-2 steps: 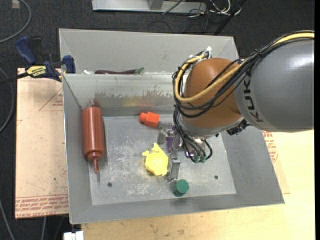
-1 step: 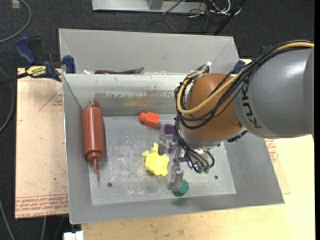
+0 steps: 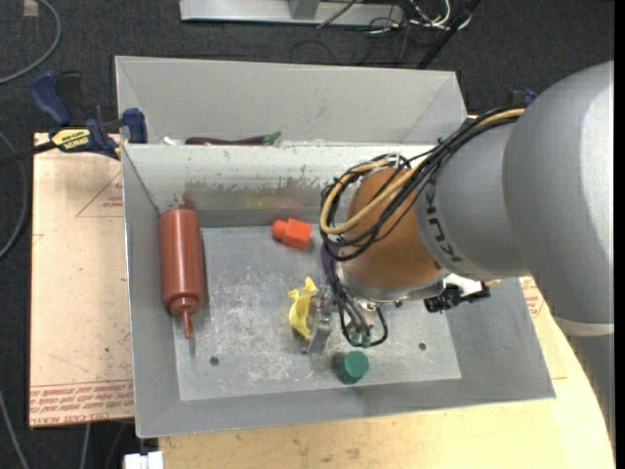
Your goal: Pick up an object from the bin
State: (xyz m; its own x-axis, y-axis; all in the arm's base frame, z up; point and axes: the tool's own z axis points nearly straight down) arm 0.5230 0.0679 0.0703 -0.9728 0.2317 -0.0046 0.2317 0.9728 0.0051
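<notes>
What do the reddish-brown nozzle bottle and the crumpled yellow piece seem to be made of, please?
The reddish-brown nozzle bottle looks like smooth plastic: even colour, soft sheen. The crumpled yellow piece is possibly thin plastic or rubber, going by its folds; uncertain.

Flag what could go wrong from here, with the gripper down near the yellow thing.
The gripper sits right beside the yellow crumpled piece, so it may shove it aside rather than catch it. The green round cap lies close by; a sideways move could knock it toward the bin wall.
</notes>
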